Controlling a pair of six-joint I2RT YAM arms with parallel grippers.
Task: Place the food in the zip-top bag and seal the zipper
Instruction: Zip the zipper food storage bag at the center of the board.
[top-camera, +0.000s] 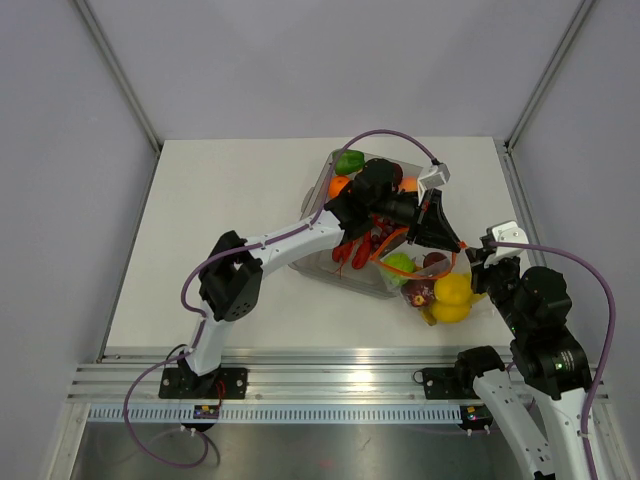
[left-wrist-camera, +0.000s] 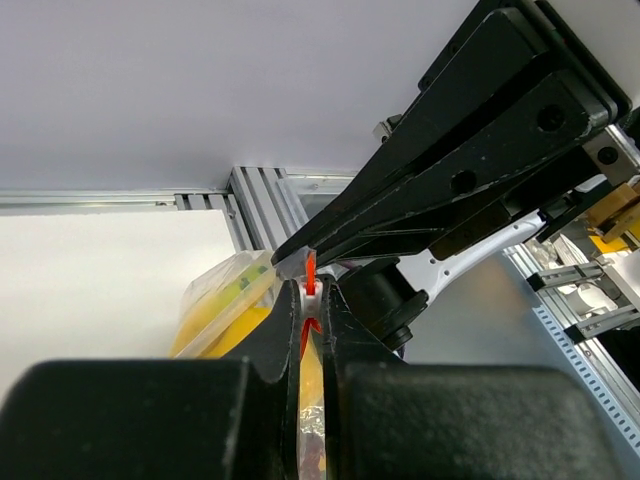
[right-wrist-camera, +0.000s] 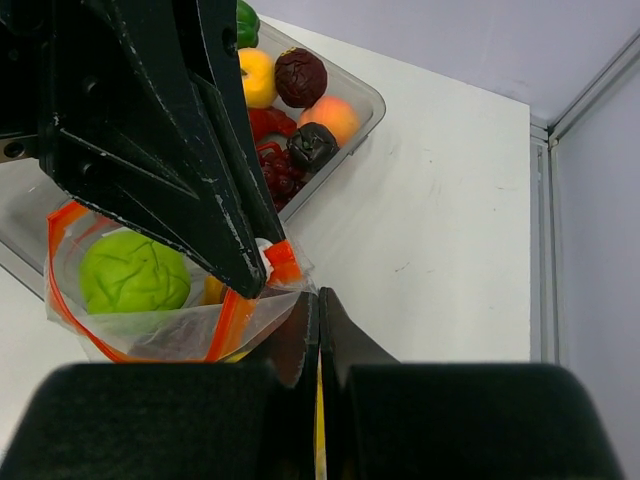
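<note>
The zip-top bag (top-camera: 440, 290) lies right of the tray, holding a yellow banana (top-camera: 452, 296), a dark red fruit (top-camera: 420, 292) and a green piece (right-wrist-camera: 135, 272). My left gripper (top-camera: 455, 243) is shut on the zipper's white slider at the bag's right corner (left-wrist-camera: 310, 272); its fingers (right-wrist-camera: 170, 130) fill the right wrist view's top left. The orange-red zipper (right-wrist-camera: 229, 322) runs along the mouth, which gapes to the left of the slider. My right gripper (right-wrist-camera: 319, 300) is shut on the bag's corner just beyond the slider, and also shows from above (top-camera: 478, 258).
The rigid clear tray (top-camera: 330, 268) behind the bag holds a green pepper (top-camera: 349, 160), an orange (top-camera: 338, 185), a red lobster (top-camera: 358, 250) and dark red fruits (right-wrist-camera: 300, 75). The table's right rail (right-wrist-camera: 545, 200) runs close by.
</note>
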